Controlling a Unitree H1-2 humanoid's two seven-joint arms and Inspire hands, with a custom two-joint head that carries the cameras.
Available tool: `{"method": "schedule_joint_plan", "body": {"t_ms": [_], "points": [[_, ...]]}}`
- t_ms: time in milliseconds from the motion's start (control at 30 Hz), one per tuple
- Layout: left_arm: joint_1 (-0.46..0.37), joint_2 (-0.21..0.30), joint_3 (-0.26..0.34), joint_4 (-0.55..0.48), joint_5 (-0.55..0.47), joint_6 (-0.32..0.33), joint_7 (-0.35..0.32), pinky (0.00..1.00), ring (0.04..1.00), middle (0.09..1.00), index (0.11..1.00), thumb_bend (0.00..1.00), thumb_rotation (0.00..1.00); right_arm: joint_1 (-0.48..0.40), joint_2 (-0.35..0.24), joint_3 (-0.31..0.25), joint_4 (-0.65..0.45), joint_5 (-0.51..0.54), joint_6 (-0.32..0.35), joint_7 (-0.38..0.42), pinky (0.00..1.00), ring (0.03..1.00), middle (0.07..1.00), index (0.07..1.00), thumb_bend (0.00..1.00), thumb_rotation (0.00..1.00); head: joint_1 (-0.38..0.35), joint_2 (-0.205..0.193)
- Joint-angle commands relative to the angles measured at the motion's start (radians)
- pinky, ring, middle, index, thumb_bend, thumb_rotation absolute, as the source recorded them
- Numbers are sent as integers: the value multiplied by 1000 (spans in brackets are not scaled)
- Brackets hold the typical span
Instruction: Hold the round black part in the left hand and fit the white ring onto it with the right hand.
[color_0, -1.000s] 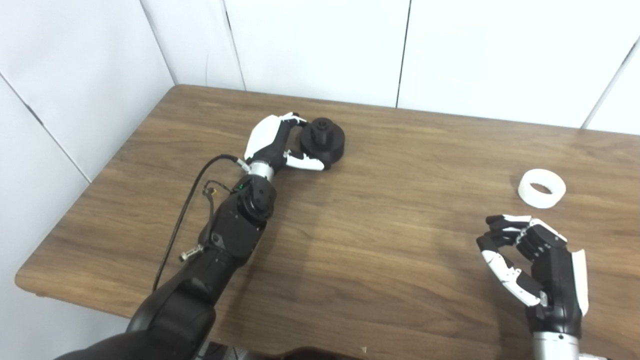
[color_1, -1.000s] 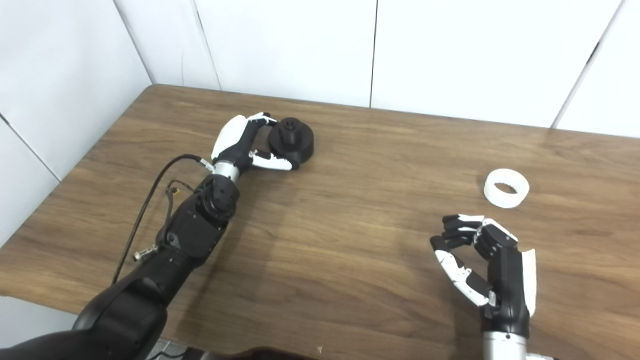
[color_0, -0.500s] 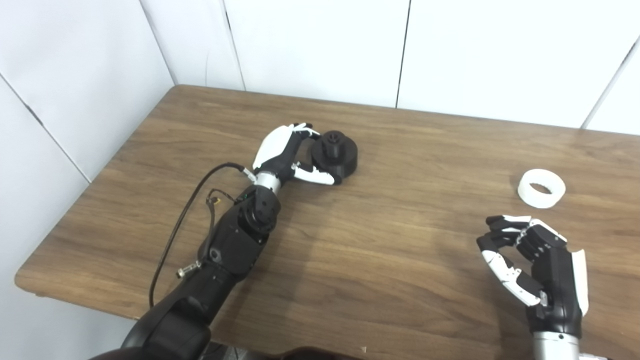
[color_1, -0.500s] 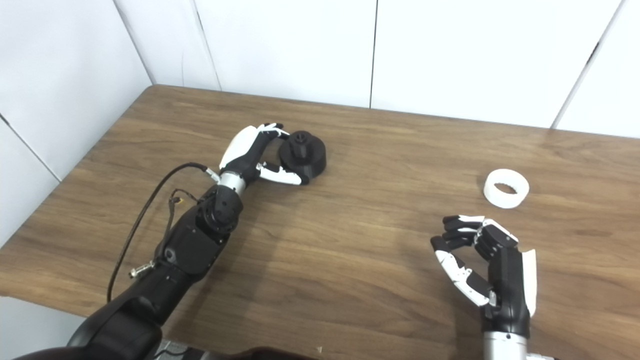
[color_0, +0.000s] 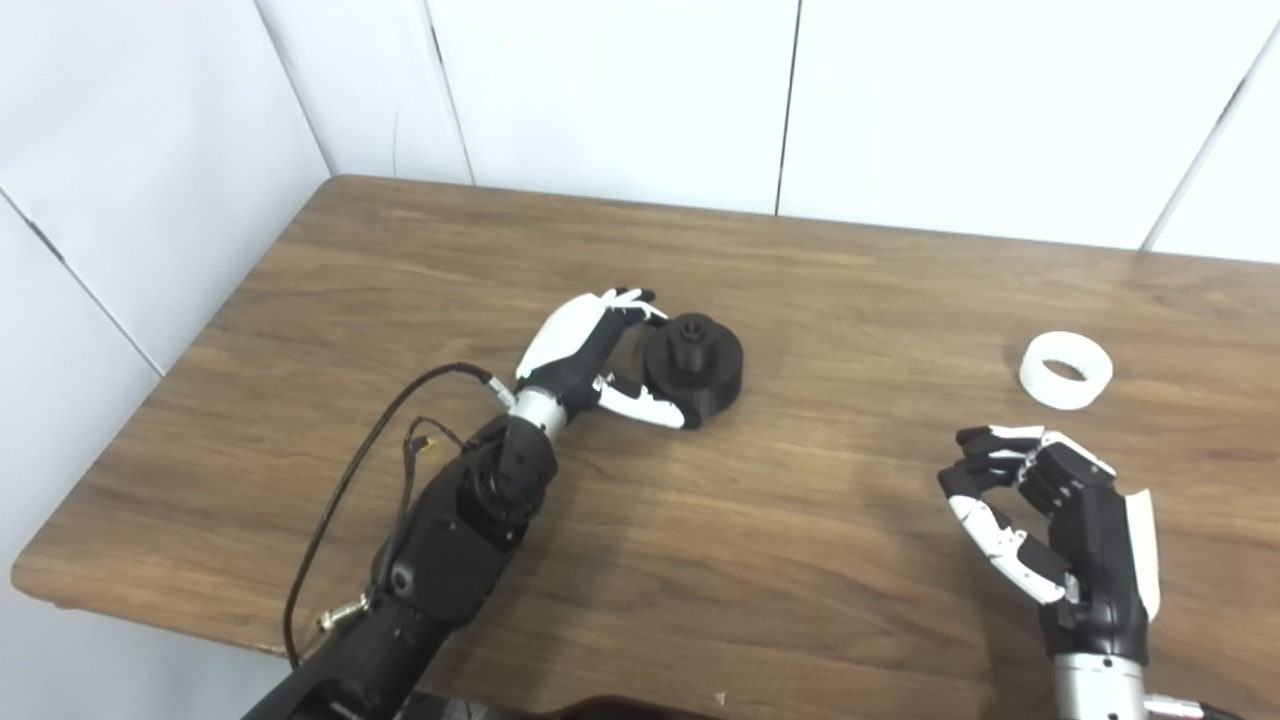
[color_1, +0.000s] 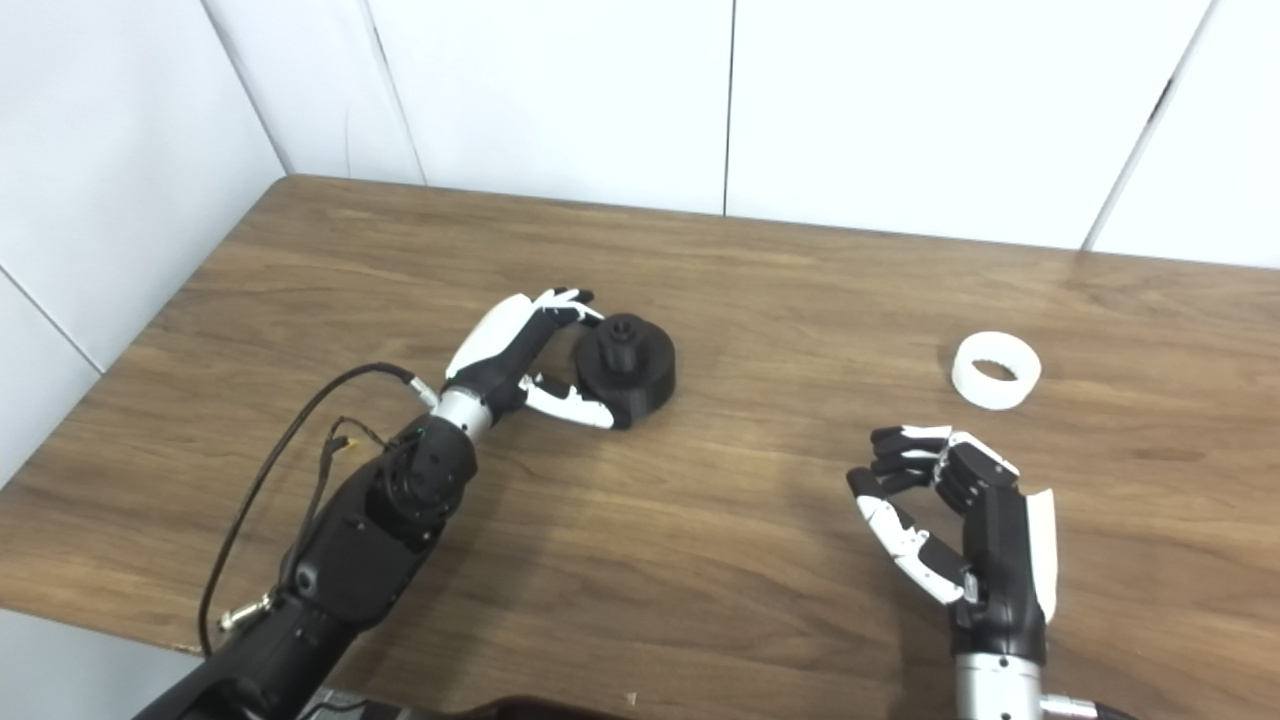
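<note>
The round black part, a disc with a raised hub on top, rests on the wooden table left of centre. My left hand is partly closed around the round black part, with fingers over its far left rim and the thumb along its near edge. The white ring lies flat on the table at the right. My right hand hovers nearer to me than the ring and apart from it, open, fingers curled, holding nothing.
White wall panels close off the table at the back and the left. A black cable loops beside my left forearm. The table's near edge runs along the lower left.
My left hand has slid the round black part to the right and toward me across the table. The right hand and the ring have kept their places; the camera has shifted slightly.
</note>
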Motion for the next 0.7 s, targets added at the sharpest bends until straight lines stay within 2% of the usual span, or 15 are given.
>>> {"method": "schedule_joint_plan", "body": {"t_ms": [0,267,500,667], "points": [[5,7,-3,-70,9,0,-16,1000,1000,945,621,890,232,32,101,-4,-31,-15,-19,-6,433,515,596,496,505,160,-3,1],[86,-13,-10,-198,-7,-30,-47,1000,1000,945,602,906,200,24,104,-5,-34,-27,-14,-12,422,505,589,496,504,160,-40,8],[147,-27,-30,-294,10,-15,-88,1000,1000,949,604,936,281,18,111,3,-28,-71,-17,-25,430,512,593,496,504,161,-71,14],[192,-36,-57,-347,32,-46,-96,1000,999,943,610,942,298,16,121,10,-27,-71,-18,-29,444,517,594,496,504,157,-80,16]]}}
